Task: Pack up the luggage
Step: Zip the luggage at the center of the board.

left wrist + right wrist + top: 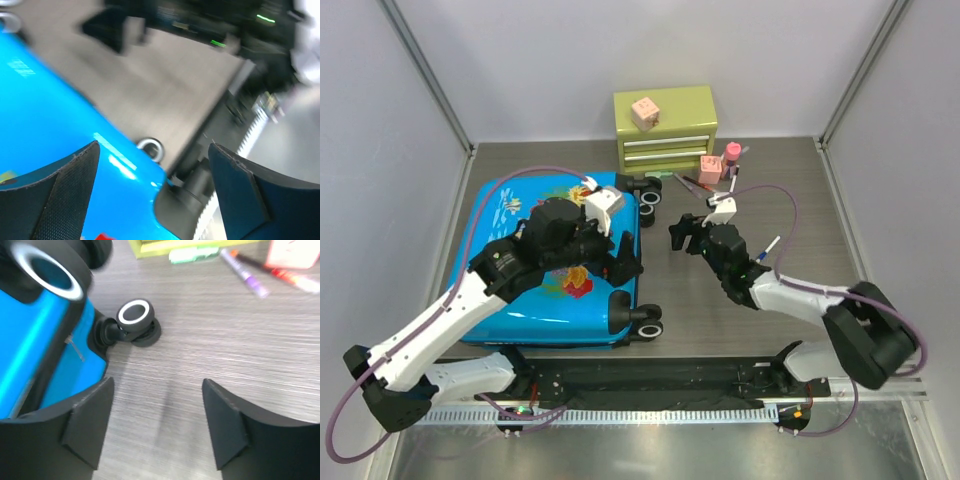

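At the near edge of the table [760, 300] the two arms rise from their bases, the left reaching toward 2 o'clock over the luggage [520, 300] and the right bending toward 10 o'clock across bare tabletop.

The luggage lies flat and closed on the left half of the table, its blue printed shell facing up and its black wheels along the side at 3 o'clock: one near wheel [648, 322] and one far wheel [646, 190].

The left gripper [154, 149] hangs over that wheeled edge, about midway between the two wheels. Its jaws stand wide apart with nothing between them. In its wrist view the blue shell fills the area at 8 o'clock beneath the fingers — whether they touch it I cannot tell, as the picture is blurred.

The right gripper [157, 381] is just beside the luggage, off its 3 o'clock side, above the table. Its jaws are also spread wide and hold nothing. From its wrist view the blue shell sits at 9 o'clock and the far wheel at 11 o'clock, apart from the fingers.

Farther back, at 12 o'clock, a green drawer chest [670, 145] stands against the back wall with a pink cube [644, 112] on top. At its right foot are another pink block [710, 168], a pink container [732, 152] and a few markers [245, 270] lying on the table.
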### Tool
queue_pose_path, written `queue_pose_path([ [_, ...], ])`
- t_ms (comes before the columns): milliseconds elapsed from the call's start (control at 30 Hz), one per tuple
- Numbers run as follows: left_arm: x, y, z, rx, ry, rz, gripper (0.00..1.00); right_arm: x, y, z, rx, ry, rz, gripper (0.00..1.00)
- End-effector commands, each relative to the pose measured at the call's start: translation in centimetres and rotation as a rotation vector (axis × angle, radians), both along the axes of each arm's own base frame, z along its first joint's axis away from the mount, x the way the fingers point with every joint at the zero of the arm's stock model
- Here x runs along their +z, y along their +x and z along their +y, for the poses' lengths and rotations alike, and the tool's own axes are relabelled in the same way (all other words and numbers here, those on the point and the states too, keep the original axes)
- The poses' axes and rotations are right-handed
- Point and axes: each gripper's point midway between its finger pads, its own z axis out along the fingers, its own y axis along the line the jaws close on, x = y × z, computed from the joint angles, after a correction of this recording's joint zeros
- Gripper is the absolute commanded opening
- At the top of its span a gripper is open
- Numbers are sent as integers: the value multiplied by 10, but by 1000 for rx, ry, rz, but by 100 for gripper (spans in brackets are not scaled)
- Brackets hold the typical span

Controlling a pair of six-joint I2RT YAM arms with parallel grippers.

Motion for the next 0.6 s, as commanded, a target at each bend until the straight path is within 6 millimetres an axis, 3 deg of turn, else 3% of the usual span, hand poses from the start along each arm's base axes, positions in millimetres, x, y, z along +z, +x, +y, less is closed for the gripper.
queue_pose_path([
  [0,11,41,42,360,67,-38,93,55,-4,-22,-78,-54,-28,82],
  [100,12,52,63,498,61,-25,97,90,-2,-15,-30,-79,-59,100],
  [133,13,54,68,531,52,-23,98,105,4,-8,-8,-101,-72,100],
  [300,21,58,99,700,15,-20,100,133,23,30,151,-137,-50,100],
  [333,21,57,103,711,20,-19,100,150,29,35,162,-121,-69,100],
  [367,21,55,106,719,32,-16,100,143,34,43,205,-136,-57,100],
  [433,22,53,112,729,43,-20,100,155,41,53,258,-149,-80,100],
  [467,20,51,114,730,55,-16,100,140,44,59,292,-183,-44,100],
  [567,19,47,124,741,82,-26,100,123,47,66,375,-287,-7,100],
])
